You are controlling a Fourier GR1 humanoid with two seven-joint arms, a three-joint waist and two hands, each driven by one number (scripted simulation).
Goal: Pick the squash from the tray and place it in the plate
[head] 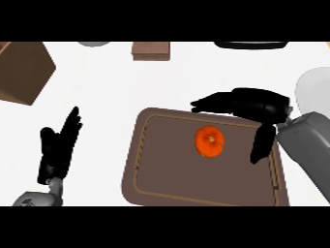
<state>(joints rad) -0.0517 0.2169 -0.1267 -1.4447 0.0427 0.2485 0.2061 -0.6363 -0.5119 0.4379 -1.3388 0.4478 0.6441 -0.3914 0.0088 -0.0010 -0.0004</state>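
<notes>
My tray (153, 164) presents a matt brown surface, smooth, with a thin lighter line inset along its border; the squash (211, 141) on it is a bright orange with a smooth, slightly glossy skin. My hands, the right hand (257, 105) at one o'clock of the squash and the left hand (56, 147) at nine o'clock, look like matt black plastic, on smooth grey forearms. The plate (323, 92) at two o'clock is smooth pale grey, the counter (110, 87) plain matt white, and the box (14, 70) at ten o'clock looks like dull brown cardboard.

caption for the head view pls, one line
Right hand open over the tray, near the orange squash; left hand rests open.
</notes>
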